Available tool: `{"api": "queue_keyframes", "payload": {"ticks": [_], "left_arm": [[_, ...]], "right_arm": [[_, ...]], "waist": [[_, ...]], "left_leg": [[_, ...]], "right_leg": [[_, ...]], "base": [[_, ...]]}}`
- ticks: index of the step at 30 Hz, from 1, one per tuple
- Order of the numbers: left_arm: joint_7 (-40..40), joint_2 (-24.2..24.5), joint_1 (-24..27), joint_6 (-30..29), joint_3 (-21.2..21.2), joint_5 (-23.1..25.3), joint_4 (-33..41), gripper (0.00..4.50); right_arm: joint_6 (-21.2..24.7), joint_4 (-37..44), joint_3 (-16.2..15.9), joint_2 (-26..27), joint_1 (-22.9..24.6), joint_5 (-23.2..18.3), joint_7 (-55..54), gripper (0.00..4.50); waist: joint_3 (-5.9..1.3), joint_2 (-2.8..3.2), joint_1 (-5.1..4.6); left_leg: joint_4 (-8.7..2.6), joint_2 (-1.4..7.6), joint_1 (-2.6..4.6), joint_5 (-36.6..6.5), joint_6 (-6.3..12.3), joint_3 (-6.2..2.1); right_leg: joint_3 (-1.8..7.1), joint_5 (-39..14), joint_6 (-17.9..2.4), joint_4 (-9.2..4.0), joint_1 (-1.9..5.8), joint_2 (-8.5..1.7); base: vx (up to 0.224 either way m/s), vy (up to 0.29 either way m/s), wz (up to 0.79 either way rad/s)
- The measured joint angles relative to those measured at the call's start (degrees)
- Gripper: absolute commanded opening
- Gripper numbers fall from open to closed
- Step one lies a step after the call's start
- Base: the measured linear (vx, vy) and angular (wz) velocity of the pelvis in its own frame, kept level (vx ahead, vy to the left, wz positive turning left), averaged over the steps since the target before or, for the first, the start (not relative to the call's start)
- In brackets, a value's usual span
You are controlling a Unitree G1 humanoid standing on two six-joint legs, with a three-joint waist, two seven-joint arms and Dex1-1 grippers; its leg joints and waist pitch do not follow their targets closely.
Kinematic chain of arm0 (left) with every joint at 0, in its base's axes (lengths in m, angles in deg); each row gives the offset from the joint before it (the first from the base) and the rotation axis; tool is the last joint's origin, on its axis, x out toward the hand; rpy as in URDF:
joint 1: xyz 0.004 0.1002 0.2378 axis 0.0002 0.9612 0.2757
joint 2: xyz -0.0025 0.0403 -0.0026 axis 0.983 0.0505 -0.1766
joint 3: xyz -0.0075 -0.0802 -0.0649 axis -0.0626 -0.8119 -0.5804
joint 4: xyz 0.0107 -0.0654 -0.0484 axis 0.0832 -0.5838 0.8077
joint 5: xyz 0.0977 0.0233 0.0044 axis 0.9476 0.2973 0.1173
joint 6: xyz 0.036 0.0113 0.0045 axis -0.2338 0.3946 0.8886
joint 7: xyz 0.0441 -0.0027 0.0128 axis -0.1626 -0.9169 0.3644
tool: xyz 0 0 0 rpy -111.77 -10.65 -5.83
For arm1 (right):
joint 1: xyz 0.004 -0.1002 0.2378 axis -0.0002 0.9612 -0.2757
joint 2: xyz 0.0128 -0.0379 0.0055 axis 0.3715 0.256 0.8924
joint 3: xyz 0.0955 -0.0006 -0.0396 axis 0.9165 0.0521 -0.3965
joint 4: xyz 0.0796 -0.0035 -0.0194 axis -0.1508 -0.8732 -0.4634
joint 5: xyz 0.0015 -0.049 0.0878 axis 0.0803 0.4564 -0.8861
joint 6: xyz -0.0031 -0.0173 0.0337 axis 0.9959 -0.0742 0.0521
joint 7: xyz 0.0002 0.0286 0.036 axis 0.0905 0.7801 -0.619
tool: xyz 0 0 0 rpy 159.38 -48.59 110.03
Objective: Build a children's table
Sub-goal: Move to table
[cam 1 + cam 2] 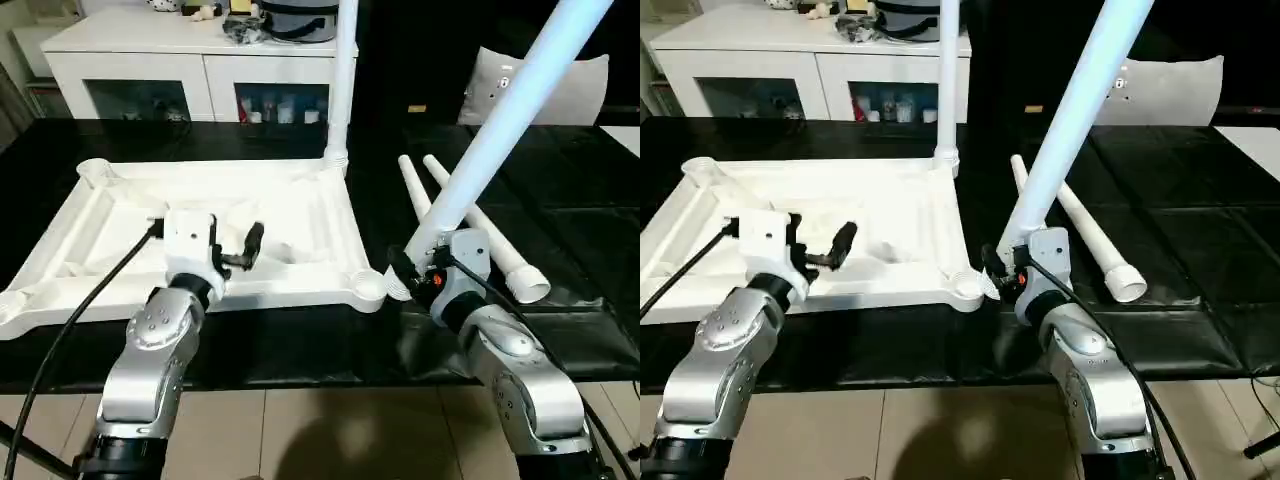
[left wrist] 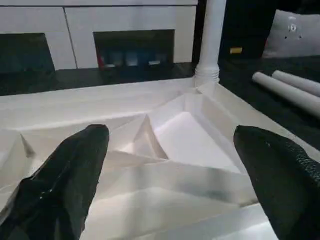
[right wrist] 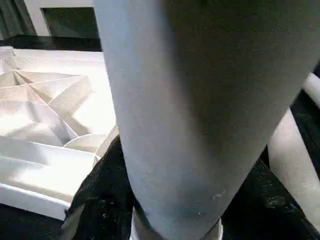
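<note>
The children's table top (image 1: 110, 215) lies upside down on the black table, ribbed underside up. One white leg (image 1: 345, 80) stands upright in its far right corner socket. My right gripper (image 1: 415, 268) is shut on the thick end of a second leg (image 1: 510, 110), which tilts up and to the right, its lower end just right of the near right corner socket (image 1: 368, 287). Two more legs (image 1: 470, 225) lie side by side on the table behind that gripper. My left gripper (image 2: 170, 165) hovers open over the underside's near middle, with nothing between its fingers.
A white glass-door cabinet (image 1: 200, 70) stands behind the table and a grey cushion (image 1: 580, 85) at the back right. The black table's front edge (image 1: 300, 375) runs just ahead of my forearms, with tiled floor below.
</note>
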Motion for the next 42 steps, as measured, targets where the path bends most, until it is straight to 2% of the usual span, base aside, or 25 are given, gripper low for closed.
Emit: {"api": "queue_keyframes", "payload": {"ticks": [2,5,12,15,19,20,22,23,24,25,28,31,35,36,38,40,41,42], "left_arm": [[0.2,0.1,1.1,0.0,0.0,0.0,0.3,4.50],[0.3,0.3,1.3,-0.1,0.0,0.0,0.6,4.50],[0.4,0.9,1.3,-0.7,-0.1,0.0,1.6,4.50],[0.5,0.9,1.3,-0.8,-0.1,0.0,1.7,4.50],[0.5,0.9,1.3,-0.9,0.0,0.0,1.7,4.50],[0.5,0.8,1.3,-1.0,0.1,0.0,1.7,4.50],[0.9,0.8,1.0,-1.0,0.8,0.0,1.9,4.50],[1.1,0.8,1.2,-1.0,0.9,0.0,1.9,4.50],[1.1,0.8,1.4,-1.0,0.8,0.0,1.9,4.50],[1.1,0.9,1.6,-1.0,0.8,0.0,1.9,4.50],[1.1,0.9,1.7,-1.0,0.8,0.0,1.9,4.50],[1.1,0.9,1.6,-1.0,0.8,0.0,1.9,4.50],[1.4,0.9,1.6,-1.1,0.8,0.0,1.9,4.50],[1.6,0.9,1.6,-1.2,0.9,0.0,2.0,4.50],[1.7,0.9,1.5,-1.3,1.0,-0.1,2.4,4.50],[1.7,0.9,1.5,-1.3,1.0,-0.1,2.5,4.50],[1.7,1.0,1.7,-1.4,0.9,-0.1,2.7,4.50],[1.7,1.1,2.0,-1.4,0.7,-0.1,2.8,4.50]], "right_arm": [[0.1,0.0,0.0,-0.1,0.0,0.0,0.4,1.89],[0.1,0.0,-0.3,-0.2,0.2,0.0,1.3,1.89],[-0.7,0.3,-0.4,0.7,0.2,-1.3,1.9,1.89],[-1.2,0.5,-0.2,0.7,0.2,-1.7,2.1,1.89],[-1.2,1.2,-0.5,-1.2,0.2,-1.7,4.3,1.89],[-1.2,1.5,-0.8,-1.8,0.3,-1.6,4.7,1.89],[-1.2,1.6,-0.1,-1.0,0.7,-1.7,4.4,1.89],[-1.1,1.4,0.5,-0.5,0.7,-2.1,4.1,1.89],[-1.1,1.3,0.6,-0.2,0.6,-2.3,4.0,1.89],[-1.2,1.1,0.0,-0.1,0.4,-2.2,3.7,1.89],[-1.6,0.6,-0.3,-0.5,0.4,-1.8,3.8,1.89],[-1.6,0.6,-0.6,-0.7,0.6,-1.6,4.0,1.89],[-1.7,0.7,-1.2,-1.8,0.6,-0.8,4.5,1.89],[-1.8,0.8,-1.7,-2.2,0.7,-0.5,4.7,1.89],[-2.3,1.0,-2.4,-2.8,1.1,0.2,5.2,1.89],[-2.5,1.1,-2.6,-2.7,1.2,0.3,5.4,1.89],[-2.4,1.0,-2.6,-2.0,1.3,0.1,5.3,1.89],[-2.3,0.8,-2.8,-1.0,1.4,0.0,5.3,1.89]], "waist": [[0.02,-0.02,0.06],[0.17,-0.37,0.15],[0.01,-0.76,0.37],[-0.06,-0.88,0.38],[-0.06,-0.88,0.58],[-0.06,-0.82,0.53],[-0.08,-0.61,0.07],[-0.07,-0.56,0.12],[-0.04,-0.65,0.32],[0.06,-0.44,1.20],[0.07,-0.44,1.87],[0.07,-0.43,1.70],[0.08,-0.43,1.41],[0.13,-0.35,1.34],[0.16,-0.32,0.59],[0.24,-0.17,0.22],[0.38,-0.24,0.05],[0.63,0.13,0.33]], "left_leg": [[-0.08,0.00,0.03,0.0,-0.03,0.00],[-0.08,0.06,0.03,0.2,-0.35,0.01],[-0.09,0.20,0.02,0.3,-0.43,0.09],[-0.61,0.24,-0.11,0.3,-0.48,0.19],[-0.68,0.53,-0.56,0.4,-0.18,0.22],[-0.62,0.39,-1.24,0.5,-0.12,-0.37],[-0.50,-0.07,-2.11,1.1,0.45,-2.53],[-0.41,0.05,-1.80,1.2,0.43,-2.80],[-0.37,0.24,-1.74,1.3,0.32,-2.67],[-0.39,0.65,-1.54,1.2,-0.25,-2.29],[-0.61,1.75,-1.22,1.6,-1.28,-1.03],[-0.84,1.97,-0.84,1.8,-1.50,-0.41],[-1.07,1.98,-0.63,1.8,-1.57,-0.20],[-1.21,1.69,-1.05,1.8,-1.59,-0.77],[-1.35,1.19,-1.37,1.8,-1.59,-2.49],[-1.37,0.93,-1.52,1.8,-1.60,-3.52],[-1.37,1.60,-0.46,1.3,-2.22,-2.86],[-1.41,1.98,0.11,1.2,-2.36,-2.57]], "right_leg": [[0.01,0.1,0.0,0.04,0.00,0.02],[0.03,0.7,-0.4,0.12,-0.01,0.06],[0.07,2.1,-0.3,0.13,-0.02,0.11],[-0.01,2.0,-0.1,0.03,-0.28,0.12],[-0.33,1.9,-0.2,0.09,-0.75,0.22],[-1.07,1.9,-0.2,0.04,-0.67,0.06],[-3.32,1.6,-0.8,-0.08,-0.14,-0.47],[-3.75,1.5,-1.0,-0.04,0.00,-0.53],[-3.75,1.5,-1.0,-0.01,0.02,-0.45],[-3.71,1.5,-1.0,0.07,0.20,-0.30],[-3.65,1.6,-1.0,0.09,0.33,-0.07],[-3.19,1.7,-0.8,0.14,0.29,0.05],[-2.90,1.8,-0.6,0.25,0.11,0.10],[-3.50,1.7,-0.4,0.19,0.42,-0.15],[-6.16,1.4,-0.1,-0.27,1.43,-1.25],[-8.11,0.8,0.1,-0.40,2.51,-1.92],[-7.87,0.1,0.0,-0.39,2.54,-1.61],[-7.95,-0.2,0.0,-0.50,3.34,-1.46]], "base": [[0.000,0.000,0.00],[0.000,0.000,0.00],[0.038,-0.009,0.01],[0.081,-0.019,0.01],[0.015,-0.005,0.00],[0.000,0.000,0.00],[-0.055,-0.041,0.43],[0.020,-0.047,0.39],[0.000,0.000,0.00],[0.000,0.000,0.00],[0.000,0.000,0.00],[0.000,0.000,0.00],[0.000,0.000,0.00],[0.000,0.000,0.00],[0.013,-0.018,0.34],[0.044,-0.033,0.52],[0.062,-0.044,0.34],[0.062,-0.044,0.34]]}}
